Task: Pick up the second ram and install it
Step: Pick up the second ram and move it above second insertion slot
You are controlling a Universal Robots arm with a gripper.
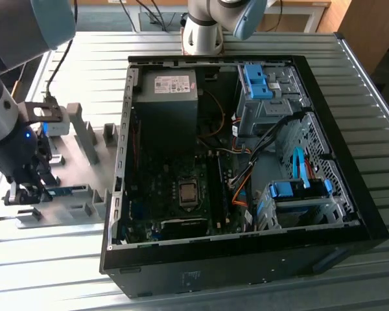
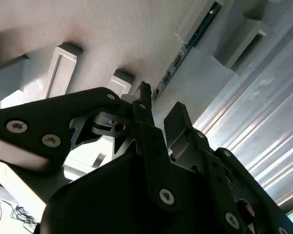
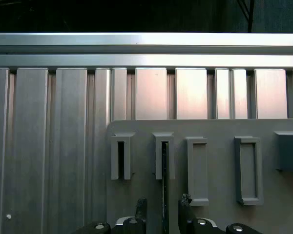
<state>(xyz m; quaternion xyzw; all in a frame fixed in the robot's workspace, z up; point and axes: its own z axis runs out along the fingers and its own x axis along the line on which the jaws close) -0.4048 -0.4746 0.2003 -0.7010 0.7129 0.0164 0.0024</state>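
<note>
The second ram point(image 1: 71, 190) is a slim blue stick standing on its edge in the grey fixture plate point(image 1: 84, 162), at the exterior view's left beside the computer case. My gripper point(image 1: 27, 191) hangs low over one end of the stick. In the first wrist view the ram point(image 3: 164, 165) appears edge-on as a thin dark line running from a slotted holder down between the two fingertips point(image 3: 142, 206), with a gap on each side. In the second wrist view the ram point(image 2: 185, 46) runs diagonally toward the open gripper point(image 2: 161, 105). The gripper point(image 3: 163, 204) is open and straddles the stick.
The open computer case point(image 1: 350, 214) lies on the ribbed metal table point(image 1: 52, 272), with the motherboard point(image 1: 181, 194), power supply point(image 1: 165, 97) and light-blue drive brackets point(image 1: 256, 81) inside. Upright grey holders point(image 1: 84, 133) rise from the fixture plate near the gripper. The arm's base point(image 1: 204, 32) stands behind the case.
</note>
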